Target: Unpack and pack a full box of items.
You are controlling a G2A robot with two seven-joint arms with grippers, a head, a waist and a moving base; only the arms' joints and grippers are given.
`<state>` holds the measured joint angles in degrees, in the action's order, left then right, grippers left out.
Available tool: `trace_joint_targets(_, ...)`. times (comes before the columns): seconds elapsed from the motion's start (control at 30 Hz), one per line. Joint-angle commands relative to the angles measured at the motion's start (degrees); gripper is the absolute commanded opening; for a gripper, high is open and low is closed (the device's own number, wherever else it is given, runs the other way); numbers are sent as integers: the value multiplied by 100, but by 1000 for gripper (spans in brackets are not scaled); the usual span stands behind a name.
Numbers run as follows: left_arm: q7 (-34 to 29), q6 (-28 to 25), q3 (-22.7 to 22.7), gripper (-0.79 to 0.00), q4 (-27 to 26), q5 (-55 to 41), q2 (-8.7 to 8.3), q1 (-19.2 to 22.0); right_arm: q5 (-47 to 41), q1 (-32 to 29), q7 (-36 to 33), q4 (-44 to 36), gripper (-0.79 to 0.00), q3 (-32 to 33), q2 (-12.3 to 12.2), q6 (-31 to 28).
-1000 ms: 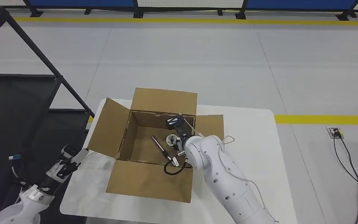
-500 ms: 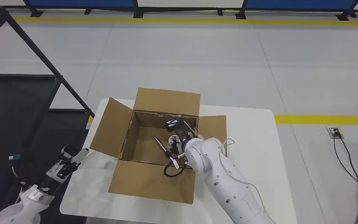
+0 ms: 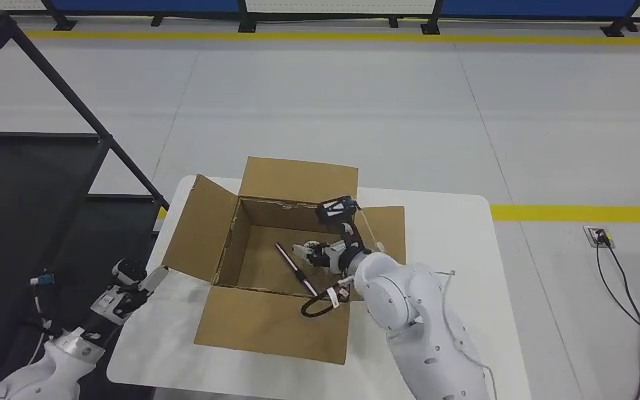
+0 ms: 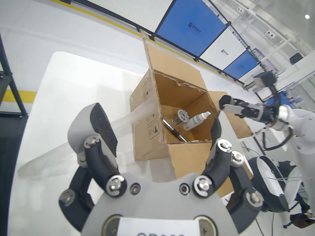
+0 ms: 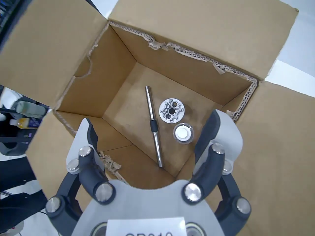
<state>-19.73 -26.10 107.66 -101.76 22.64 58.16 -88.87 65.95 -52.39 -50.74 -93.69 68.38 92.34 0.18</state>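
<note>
One open brown cardboard box [image 5: 201, 25] on one white rounded table [image 3: 460, 280]; inside it, three things in all: one slim silver metal rod with a black band [image 5: 153, 126]; one round silver metal disc pierced with holes [image 5: 172, 111]; one small white bottle with a clear cap [image 5: 183, 133].

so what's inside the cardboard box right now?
On the cardboard box floor: a metal rod, a round slotted metal disc and a small spray bottle. The floor corner beneath the right gripper is covered by it.
</note>
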Motion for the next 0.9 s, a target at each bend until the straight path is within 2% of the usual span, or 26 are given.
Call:
trace_joint_targets(0.0, -21, 29, -143, 0, 37, 133, 3, 84, -361, -186, 27, -166, 0, 263, -47, -307)
trace_joint_targets(0.2, -245, -114, -412, 0, -15, 154, -1, 254, -1309, -879, 280, -767, 0, 1193, -225, -1352)
trace_joint_targets(0.4, -653, -313, -601, 0, -175, -121, -18, 363, -1915, -1348, 279, -1115, 0, 1950, -373, -1694)
trace_joint_targets(0.57, -760, -393, -781, 0, -344, -87, -20, 397, -2698, -1515, 92, -1054, 0, 2537, -503, -2243)
trace_joint_targets(0.73, -863, -349, -982, 0, -425, -30, -19, 472, -3126, -1523, -48, -805, 0, 2962, -619, -2254)
trace_joint_targets(0.87, -1003, -347, -1169, 0, -435, -41, -21, 586, -3123, -1240, -402, -383, 0, 2994, -708, -2168)
